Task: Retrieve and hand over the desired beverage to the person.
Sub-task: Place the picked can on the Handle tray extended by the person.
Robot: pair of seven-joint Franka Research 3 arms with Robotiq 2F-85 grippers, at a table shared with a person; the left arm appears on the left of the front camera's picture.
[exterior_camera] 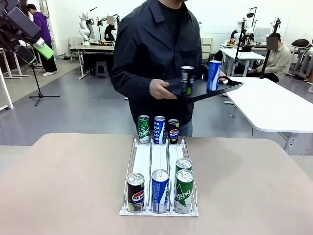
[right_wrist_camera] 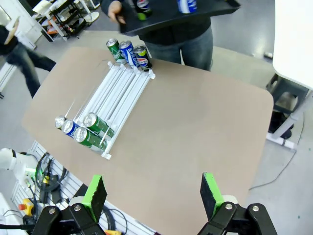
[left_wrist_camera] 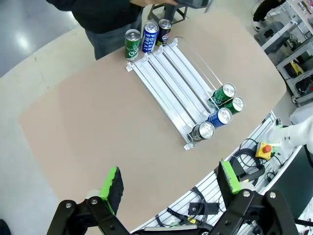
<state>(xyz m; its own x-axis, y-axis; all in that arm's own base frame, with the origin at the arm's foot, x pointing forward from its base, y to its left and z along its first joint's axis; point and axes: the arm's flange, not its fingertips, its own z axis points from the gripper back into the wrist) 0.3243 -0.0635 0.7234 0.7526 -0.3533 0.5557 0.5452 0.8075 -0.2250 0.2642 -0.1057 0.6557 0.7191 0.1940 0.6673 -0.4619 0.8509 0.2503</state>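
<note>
A white three-lane rack (exterior_camera: pixel 159 156) lies in the middle of the table. At its near end stand a black Pepsi can (exterior_camera: pixel 135 192), a blue can (exterior_camera: pixel 160 190) and a green can (exterior_camera: pixel 184 191), with a second green can (exterior_camera: pixel 183 165) behind it. Three more cans (exterior_camera: pixel 159 129) stand at the far end. The person (exterior_camera: pixel 146 49) stands across the table holding a black tray (exterior_camera: pixel 230 88) with a dark can (exterior_camera: pixel 187 80) and a blue can (exterior_camera: pixel 213 75). My left gripper (left_wrist_camera: pixel 170 182) hangs open high above the table. My right gripper (right_wrist_camera: pixel 153 192) is open too, also high up.
The tan table (exterior_camera: pixel 63 186) is bare on both sides of the rack. A green pad (exterior_camera: pixel 44 50) of my left gripper shows at the upper left. A white table (exterior_camera: pixel 274 105) stands behind on the right, and other people are farther back.
</note>
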